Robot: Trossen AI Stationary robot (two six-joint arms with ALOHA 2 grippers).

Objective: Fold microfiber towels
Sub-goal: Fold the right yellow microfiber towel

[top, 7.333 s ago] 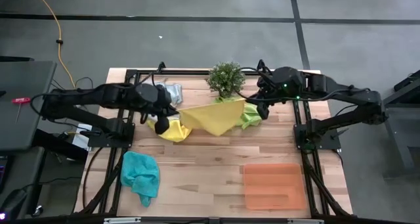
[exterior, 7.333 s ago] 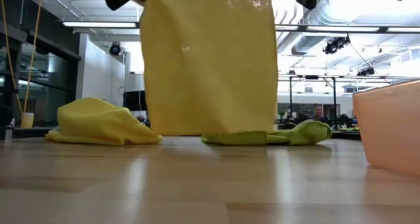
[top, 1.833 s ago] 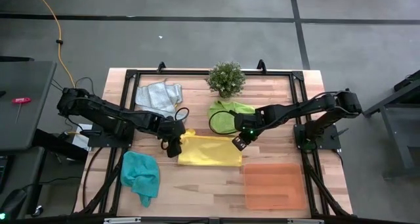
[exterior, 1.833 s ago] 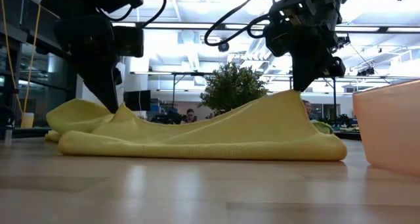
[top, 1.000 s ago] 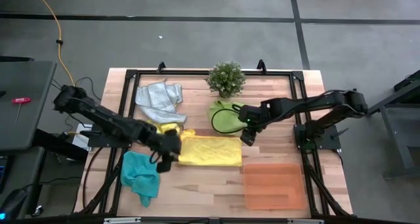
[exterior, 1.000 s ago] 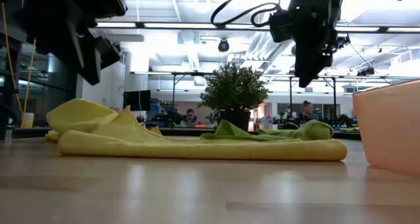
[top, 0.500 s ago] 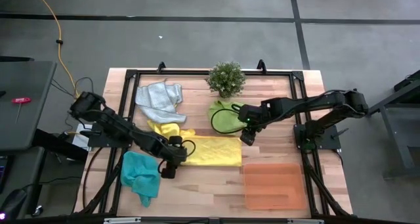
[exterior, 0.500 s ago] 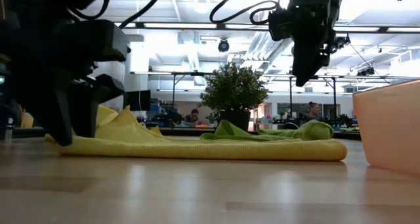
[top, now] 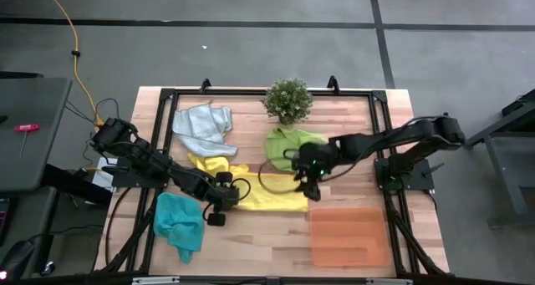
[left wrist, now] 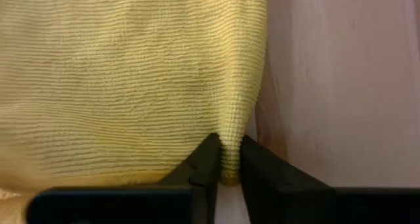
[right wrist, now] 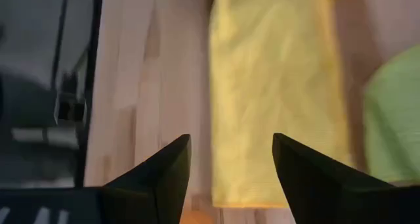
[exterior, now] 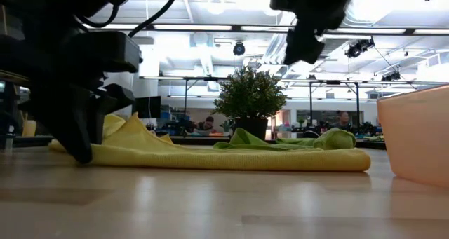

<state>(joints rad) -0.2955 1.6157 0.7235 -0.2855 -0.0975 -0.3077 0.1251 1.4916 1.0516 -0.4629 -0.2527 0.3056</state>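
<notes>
Working on the flat yellow towel (top: 269,193), lying mid-table between the teal towel (top: 178,222) and the orange tray (top: 347,235).

At the left gripper (top: 217,210): clenching on that towel's left edge, pinching up a small ridge of cloth between both fingertips, low at the table (top: 251,239). Confirming in the left wrist view: fingers (left wrist: 209,152) closing on the yellow hem, bare wood just beside.

At the right gripper (top: 313,183): hovering over the towel's opposite end, jaws spread, holding nothing. Looking down past them in the right wrist view onto yellow cloth.

Judging the step: starting a second fold, near edge over toward the back.

Doing it well, probably:
- pinching every layer at the edge, not just the top one
- lifting only enough to clear the cloth, then carrying straight across
- taking the near right corner with the free gripper, preventing sliding
- keeping clear of the second yellow towel (top: 209,162), touching the far left corner
- laying edge onto edge before releasing

Counting:
- towels, five: two yellow, one lime green (top: 288,145), one grey (top: 203,122), one teal
- trays: one
- potted plants (top: 288,99): one
- arms: two
</notes>
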